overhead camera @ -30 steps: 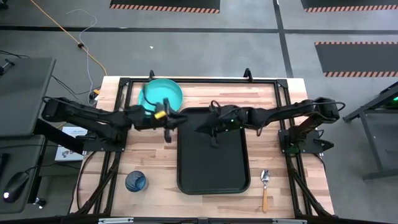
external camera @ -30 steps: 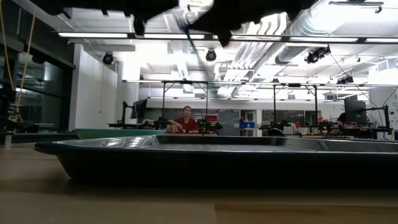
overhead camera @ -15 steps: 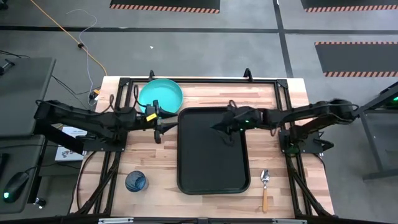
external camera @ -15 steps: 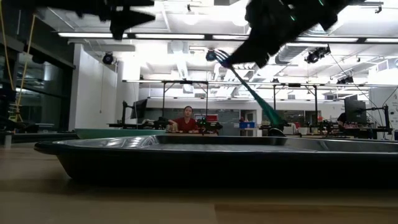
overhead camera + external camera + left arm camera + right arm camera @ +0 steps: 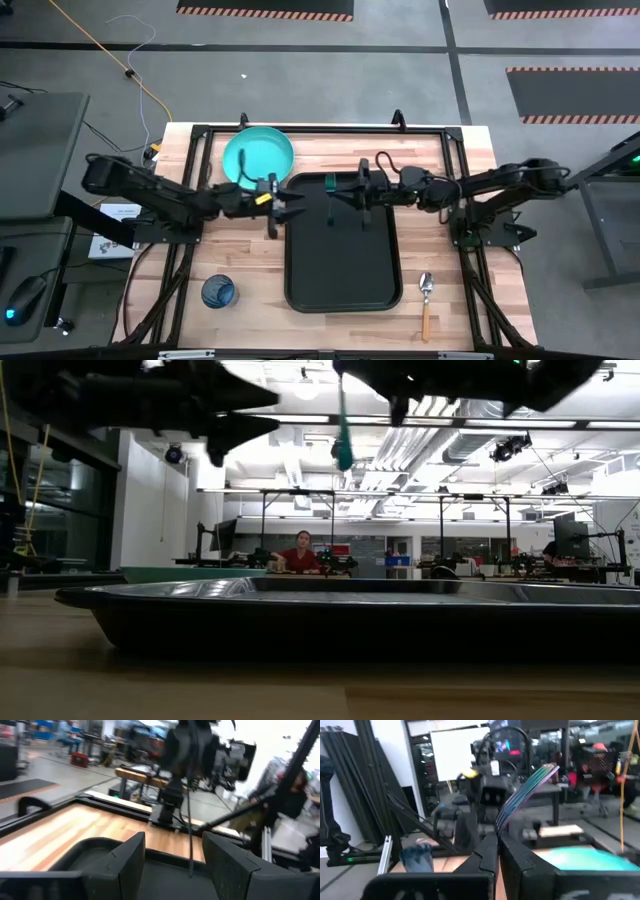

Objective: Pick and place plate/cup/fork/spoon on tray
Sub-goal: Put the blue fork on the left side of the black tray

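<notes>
The light blue fork (image 5: 330, 184) hangs over the far part of the black tray (image 5: 340, 270), with my right gripper (image 5: 340, 190) shut on it. In the low view the fork (image 5: 343, 435) hangs nearly upright, high above the tray (image 5: 330, 615). My left gripper (image 5: 290, 200) stands open at the tray's left rim, facing the fork, with nothing between its fingers (image 5: 131, 860). The teal plate (image 5: 258, 153) lies by the tray's far left corner. The dark blue cup (image 5: 218, 292) stands at the near left. The spoon (image 5: 426, 298) lies right of the tray. My right gripper pinches the fork between its two shut fingers (image 5: 487, 852), coming level from the table's right. The fork's upper end (image 5: 341, 388) shows above the gripper's fingers, and it is the end with the tines. The fork hangs below the fingers, its broad teal end (image 5: 344, 456) down, clear of the tray.
A black frame (image 5: 320, 131) runs around the table's far and side edges. Bare wood (image 5: 250, 255) lies between cup and tray. A person (image 5: 298, 555) sits at a bench in the room beyond the table.
My left gripper has let go of the fork, drawn off toward the table's left edge, then come back to the tray's left rim. My right gripper keeps the fork, which has swung from a slant to hanging nearly upright over the tray's far part.
</notes>
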